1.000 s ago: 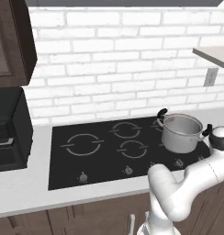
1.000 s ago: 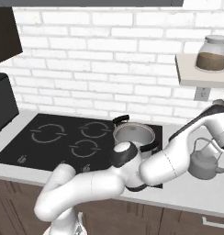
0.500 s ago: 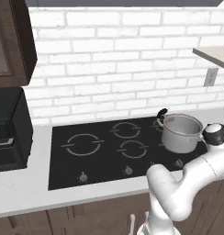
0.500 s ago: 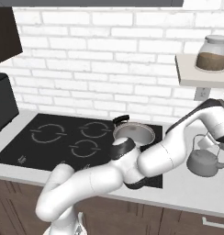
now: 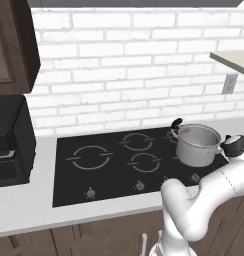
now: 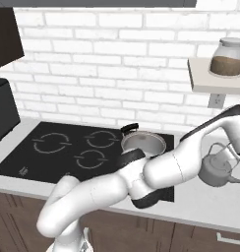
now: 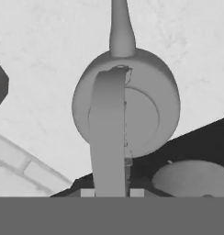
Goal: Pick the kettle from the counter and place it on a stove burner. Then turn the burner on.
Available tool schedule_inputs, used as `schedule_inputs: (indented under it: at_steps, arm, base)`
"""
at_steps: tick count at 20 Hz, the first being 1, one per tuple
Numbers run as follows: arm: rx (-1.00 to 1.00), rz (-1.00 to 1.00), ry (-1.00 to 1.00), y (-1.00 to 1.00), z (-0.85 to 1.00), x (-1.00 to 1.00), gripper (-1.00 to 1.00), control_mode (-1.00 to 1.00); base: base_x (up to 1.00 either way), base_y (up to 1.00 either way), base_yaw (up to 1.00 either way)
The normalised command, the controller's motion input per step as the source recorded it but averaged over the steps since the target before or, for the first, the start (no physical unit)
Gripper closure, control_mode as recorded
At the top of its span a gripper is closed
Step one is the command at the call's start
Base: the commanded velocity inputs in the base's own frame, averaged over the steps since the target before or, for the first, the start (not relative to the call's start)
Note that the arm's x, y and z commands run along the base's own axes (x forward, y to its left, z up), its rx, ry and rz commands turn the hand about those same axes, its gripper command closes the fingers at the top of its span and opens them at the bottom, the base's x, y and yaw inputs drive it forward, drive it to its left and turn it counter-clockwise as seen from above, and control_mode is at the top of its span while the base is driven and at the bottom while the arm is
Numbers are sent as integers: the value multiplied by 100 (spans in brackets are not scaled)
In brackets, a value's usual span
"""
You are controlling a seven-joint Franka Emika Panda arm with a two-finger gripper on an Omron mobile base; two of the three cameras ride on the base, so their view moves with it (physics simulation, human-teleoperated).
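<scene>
The kettle, small, rounded and silver-grey, hangs tilted from my gripper just above the pale counter right of the black cooktop, with its spout to the right. In the hand view I look down on the kettle, its lid and its arched handle. My gripper straddles the top of that handle. The fingertips sit tight against both sides of it. The widest burner is the left ring on the glass, also seen as the burner in the right base view. My arm reaches across the pot to the kettle.
A steel pot with black handles occupies the cooktop's right rear ring, between the kettle and the wide burner. Knobs line the cooktop's front edge. A black appliance stands at far left. A shelf with a jar hangs above the kettle.
The arm's elbow has stayed low in front of the pot while the hand settled on the kettle's handle. The kettle has been lifted a little and tilted.
</scene>
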Motion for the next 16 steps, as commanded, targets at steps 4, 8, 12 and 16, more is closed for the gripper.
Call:
schedule_inputs:
  at_steps: [4,8,12,16]
  arm:
    - [4,0,-20,50,79,-44,100,-100]
    - [3,0,-28,78,98,-29,100,-100]
    - [3,-2,-38,100,94,-4,100,-100]
    - [6,-5,-48,100,51,0,100,-100]
  base:
    - [0,0,0]
    - [0,0,0]
    - [0,0,0]
    - [0,0,0]
